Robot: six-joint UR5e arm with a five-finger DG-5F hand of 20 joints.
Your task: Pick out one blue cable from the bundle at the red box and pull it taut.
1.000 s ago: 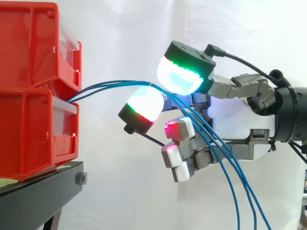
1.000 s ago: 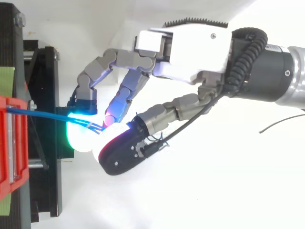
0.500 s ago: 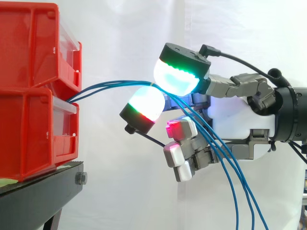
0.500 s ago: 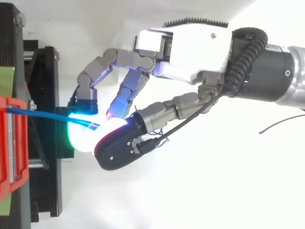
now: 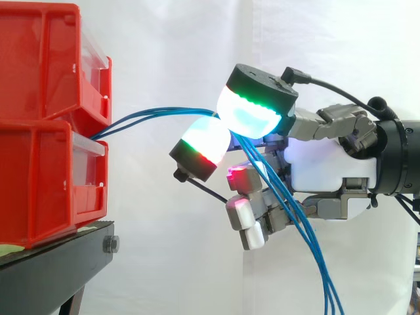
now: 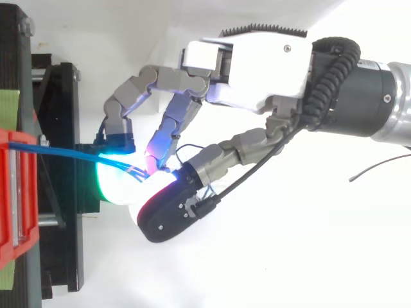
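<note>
1. Several blue cables (image 5: 154, 115) are led out of the red box (image 5: 46, 177), arched away from it, then hung down beyond the hand (image 5: 321, 164).
2. The hand is closed, the cables pinched between two glowing pads (image 5: 252, 111), near the box.
3. More than one cable seems caught; the whole bundle could be tightened instead of one.
4. A weak pinch could let them slip when pulled.
</note>
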